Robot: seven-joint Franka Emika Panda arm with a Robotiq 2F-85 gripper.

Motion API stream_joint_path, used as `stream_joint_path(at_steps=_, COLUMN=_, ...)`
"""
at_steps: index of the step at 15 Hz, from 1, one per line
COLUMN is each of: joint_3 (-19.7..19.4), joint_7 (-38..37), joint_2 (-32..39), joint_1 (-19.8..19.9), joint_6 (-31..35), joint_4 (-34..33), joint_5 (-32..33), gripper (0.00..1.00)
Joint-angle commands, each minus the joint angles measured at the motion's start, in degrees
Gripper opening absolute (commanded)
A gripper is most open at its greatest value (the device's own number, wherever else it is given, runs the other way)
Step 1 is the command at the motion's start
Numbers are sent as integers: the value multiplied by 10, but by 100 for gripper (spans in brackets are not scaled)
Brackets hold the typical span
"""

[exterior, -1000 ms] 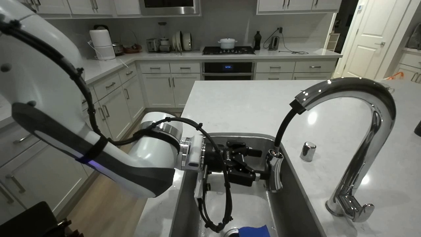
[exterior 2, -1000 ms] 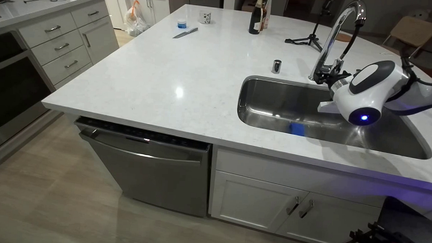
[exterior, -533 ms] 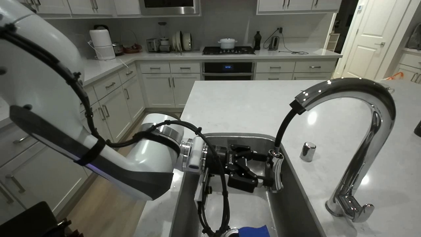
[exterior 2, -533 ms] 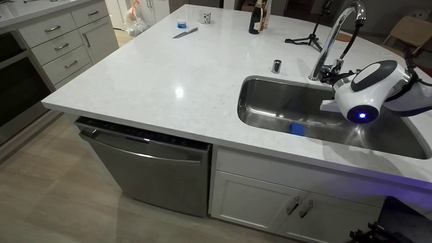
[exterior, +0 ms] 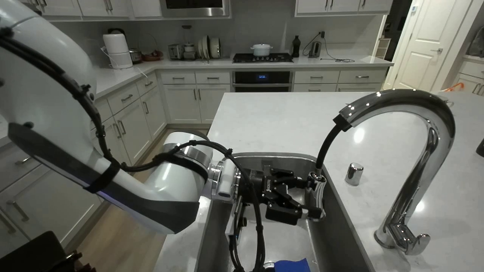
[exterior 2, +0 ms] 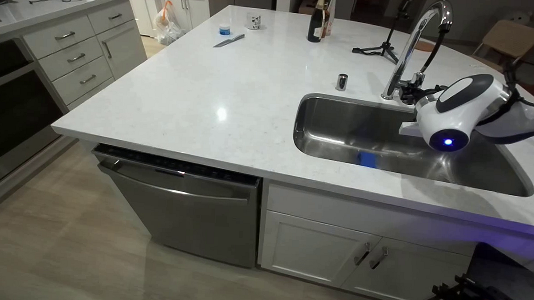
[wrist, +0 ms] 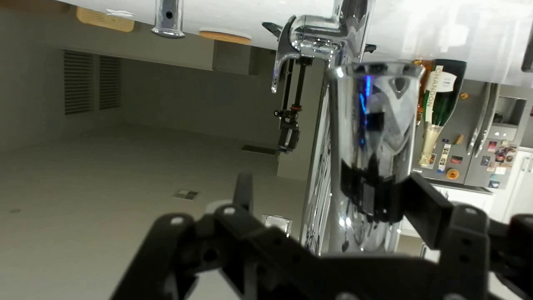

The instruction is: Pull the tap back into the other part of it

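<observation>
The spray head (exterior: pixel 318 198) hangs nearly upright on a black hose (exterior: pixel 326 147) over the sink (exterior: pixel 338 223), on the side by the spout (exterior: pixel 423 173). The hose runs up from it into the arched end of the spout, so the spray head and that end are well apart. The gripper (exterior: pixel 313 197) is at the spray head's left in an exterior view, its jaws spread wide. In the wrist view, which stands upside down, the spray head shows between the fingers (wrist: pixel 424 208): the right one overlaps its side, while the left one is well clear of it. Nothing is clamped; whether the right finger touches the metal I cannot tell.

In an exterior view the spout rises from the counter (exterior: pixel 280 121) to the right of the sink, with a small lever (exterior: pixel 418 243) low on its near side. A chrome knob (exterior: pixel 354 174) sits near the sink, farther off than the spout's foot. The robot arm (exterior: pixel 177 185) reaches in from the left, a black cable (exterior: pixel 259 228) looping down from it. In the sink shows a blue piece (exterior: pixel 292 266) that I cannot make out.

Also on the counter are a wine bottle (exterior 2: pixel 315 27), a tripod (exterior 2: pixel 387 46), a knife (exterior 2: pixel 230 40) and a cup (exterior 2: pixel 253 21). Far off, a white pot (exterior: pixel 261 50) sits on the stove (exterior: pixel 242 57).
</observation>
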State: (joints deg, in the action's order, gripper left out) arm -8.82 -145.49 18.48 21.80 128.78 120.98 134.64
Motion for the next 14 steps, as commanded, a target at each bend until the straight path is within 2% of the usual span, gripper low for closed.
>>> stream_joint_path(at_steps=1, joint_3=-8, joint_7=10, joint_2=1, joint_1=-7, joint_6=-9, joint_4=-4, joint_5=-7, gripper=58)
stream_joint_path(at_steps=6, joint_3=-8, joint_7=9, joint_2=-2, joint_1=-8, joint_6=-10, joint_4=-3, joint_5=-4, gripper=20)
stream_joint_path(at_steps=7, joint_3=-7, joint_7=9, joint_2=-2, joint_1=-8, joint_6=-10, joint_4=-3, joint_5=-4, gripper=17)
stream_joint_path(at_steps=14, joint_3=-4, joint_7=-9, joint_2=-10, joint_1=-6, joint_6=8, joint_4=-3, joint_5=-10, gripper=17)
